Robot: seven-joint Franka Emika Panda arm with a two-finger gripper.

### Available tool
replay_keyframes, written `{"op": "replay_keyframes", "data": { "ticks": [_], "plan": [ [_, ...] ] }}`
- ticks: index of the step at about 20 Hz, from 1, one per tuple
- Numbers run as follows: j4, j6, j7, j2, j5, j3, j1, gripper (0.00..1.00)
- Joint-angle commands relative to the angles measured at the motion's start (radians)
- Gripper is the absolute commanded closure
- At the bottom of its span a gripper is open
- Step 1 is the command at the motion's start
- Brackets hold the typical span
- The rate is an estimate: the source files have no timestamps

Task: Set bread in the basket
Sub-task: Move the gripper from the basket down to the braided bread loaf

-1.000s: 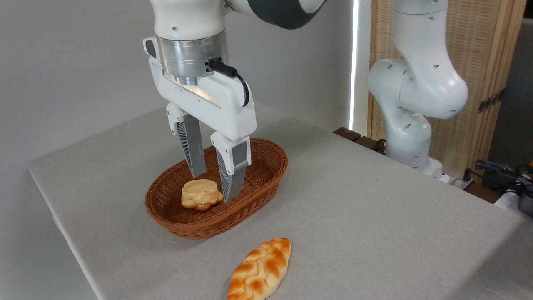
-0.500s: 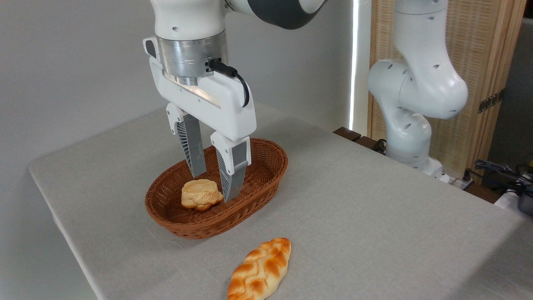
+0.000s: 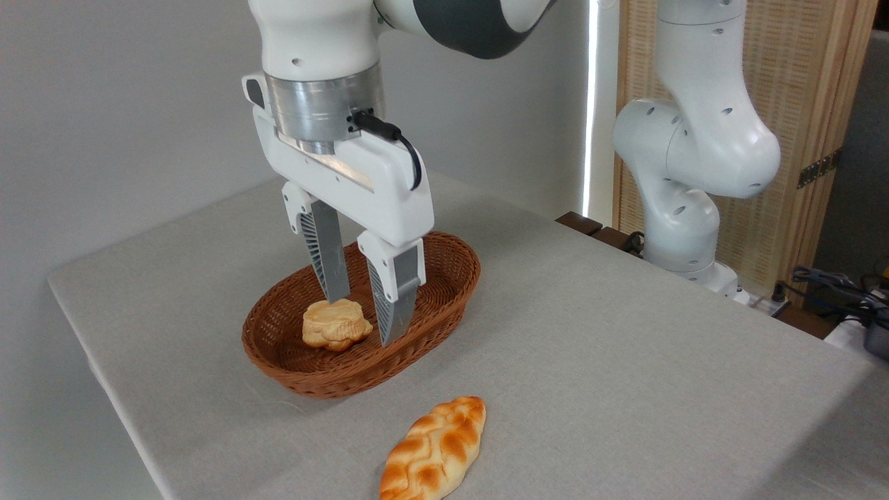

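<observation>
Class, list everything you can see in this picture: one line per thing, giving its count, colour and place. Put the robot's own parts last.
bread: one, golden-orange braided loaf, on the table in front of the basket, outside it.
bun: one, pale golden, round, inside the basket.
basket: one, reddish-brown wicker, oval, mid-table.
table: one, grey cloth-covered.
screen: one, light wooden slats, back right.
cables: dark, at the right edge behind the table.
arm: one, white, base at back right.
gripper: one, white with grey fingers, open, over the basket beside the bun.
</observation>
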Motion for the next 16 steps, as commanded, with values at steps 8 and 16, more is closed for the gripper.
{"op": "replay_keyframes", "data": {
  "ticks": [8,16],
  "plan": [
    [-0.049,-0.005,0.095,0.048,0.002,0.043,0.004,0.0],
    [-0.142,0.085,0.175,0.077,0.049,0.095,0.003,0.0]
  ]
}}
